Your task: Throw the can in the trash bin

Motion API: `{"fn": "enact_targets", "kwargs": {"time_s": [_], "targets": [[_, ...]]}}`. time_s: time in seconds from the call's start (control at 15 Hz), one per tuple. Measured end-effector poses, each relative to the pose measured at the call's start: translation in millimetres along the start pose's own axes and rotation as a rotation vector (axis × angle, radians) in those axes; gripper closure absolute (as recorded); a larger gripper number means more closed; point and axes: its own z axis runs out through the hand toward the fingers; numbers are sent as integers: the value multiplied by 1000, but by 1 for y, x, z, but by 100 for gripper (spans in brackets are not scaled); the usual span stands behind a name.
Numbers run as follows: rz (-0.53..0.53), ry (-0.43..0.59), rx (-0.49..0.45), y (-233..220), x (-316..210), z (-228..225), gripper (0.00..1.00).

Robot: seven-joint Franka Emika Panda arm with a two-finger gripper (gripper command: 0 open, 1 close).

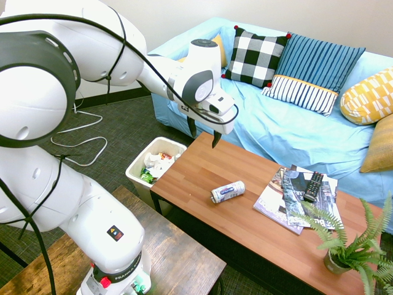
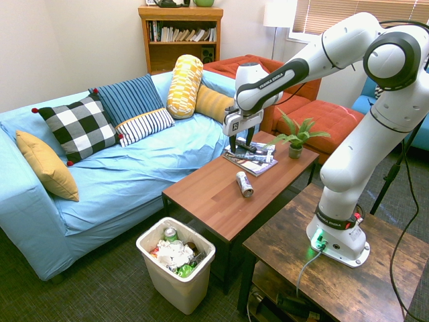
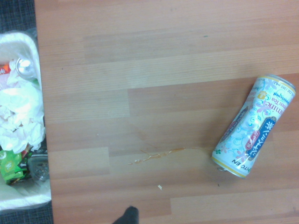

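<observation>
Trash bin (image 2: 175, 268), off-white and open-topped, stands nearest in the second exterior view, on the dark carpet (image 2: 120, 275) just beside one end of the table (image 2: 221, 194); crumpled white paper (image 2: 174, 255), a green wrapper (image 2: 185, 271) and a green-and-silver drink can (image 2: 170, 235) show inside it. Farther back, the task's can (image 2: 244, 184), pale with blue markings and a little dented, lies on its side on the tabletop, and the wrist view shows a thin amber streak of liquid (image 3: 159, 155) near its tab end. The tool (image 1: 204, 133) hangs above the table, open, fingers pointing down with nothing between them. Beyond the can come magazines (image 1: 282, 198) with a black remote control (image 1: 313, 187) on top, then a potted fern (image 2: 295, 141). A sofa (image 2: 134, 174) under a light-blue cover runs alongside, bearing patterned pillows (image 2: 79, 129); at the far wall stands a wooden bookcase (image 2: 181, 50), books on its shelf.
</observation>
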Motion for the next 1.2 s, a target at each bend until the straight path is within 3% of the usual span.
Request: {"fn": "enact_targets", "kwargs": {"time_s": [0.2,0.33,0.8,1.2], "targets": [[26,10,-2,-1,4,3,0],[110,42,-6,-3,21,14,0],[398,20,-100,3,87,125,0],[465,-11,-164,17,106,213,0]]}}
